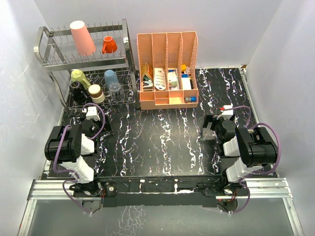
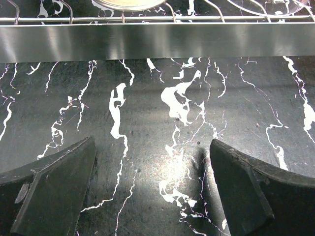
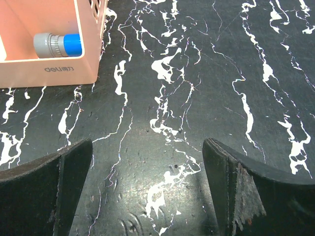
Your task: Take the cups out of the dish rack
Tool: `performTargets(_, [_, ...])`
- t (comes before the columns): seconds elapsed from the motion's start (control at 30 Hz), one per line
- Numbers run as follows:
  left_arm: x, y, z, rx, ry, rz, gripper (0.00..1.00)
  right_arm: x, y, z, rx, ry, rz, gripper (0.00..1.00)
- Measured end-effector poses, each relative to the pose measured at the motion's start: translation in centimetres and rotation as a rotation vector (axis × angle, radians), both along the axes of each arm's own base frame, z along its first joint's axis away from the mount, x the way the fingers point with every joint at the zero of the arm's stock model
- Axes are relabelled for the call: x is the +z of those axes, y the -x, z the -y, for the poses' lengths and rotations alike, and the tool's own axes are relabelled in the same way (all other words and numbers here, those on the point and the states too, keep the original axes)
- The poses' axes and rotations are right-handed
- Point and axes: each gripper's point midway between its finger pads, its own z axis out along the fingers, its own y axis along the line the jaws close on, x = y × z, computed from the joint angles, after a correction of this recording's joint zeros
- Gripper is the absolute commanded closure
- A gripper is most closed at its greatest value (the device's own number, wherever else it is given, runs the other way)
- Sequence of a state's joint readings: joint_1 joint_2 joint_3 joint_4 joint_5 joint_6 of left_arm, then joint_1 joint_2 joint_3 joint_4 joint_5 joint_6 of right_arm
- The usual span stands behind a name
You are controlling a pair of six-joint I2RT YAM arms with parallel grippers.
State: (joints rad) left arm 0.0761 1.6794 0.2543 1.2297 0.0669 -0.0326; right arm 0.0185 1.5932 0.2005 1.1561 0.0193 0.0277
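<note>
The silver wire dish rack (image 1: 125, 49) stands at the back left. Its upper tier holds the tall pink tumbler (image 1: 82, 38) and the tiny orange cup (image 1: 109, 45). The lower tier holds the pale yellow mug (image 1: 80, 77), black mug (image 1: 76, 90), brown metallic cup (image 1: 96, 93), blue cup (image 1: 110, 77) and clear glass (image 1: 115, 88). My left gripper (image 1: 91, 109) is open and empty just in front of the rack's lower tier; its view (image 2: 152, 187) shows the rack's front bar (image 2: 157, 42) close ahead. My right gripper (image 1: 215, 123) (image 3: 147, 187) is open and empty over the table.
A peach plastic organizer (image 1: 167, 98) with small items stands right of the rack; its corner (image 3: 49, 73) and a blue-capped bottle (image 3: 56, 44) show in the right wrist view. The black marbled table (image 1: 162, 142) lies between the arms. White walls stand on three sides.
</note>
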Motion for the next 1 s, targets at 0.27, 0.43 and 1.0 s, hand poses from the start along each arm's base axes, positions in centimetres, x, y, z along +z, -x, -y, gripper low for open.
performTargets(0.27, [0.0, 0.0, 0.0, 0.0, 0.0, 0.0, 0.03, 0.0, 0.0, 0.0, 0.0, 0.0, 0.0, 0.02])
performTargets(0.43, [0.0, 0.0, 0.0, -0.001, 0.0, 0.0, 0.03, 0.0, 0.0, 0.4, -0.029, -0.007, -0.001, 0.02])
performTargets(1.0, [12.0, -0.5, 2.3, -0.213, -0.047, 0.016, 0.03, 10.8, 3.0, 3.2, -0.286, -0.29, 0.191, 0.02])
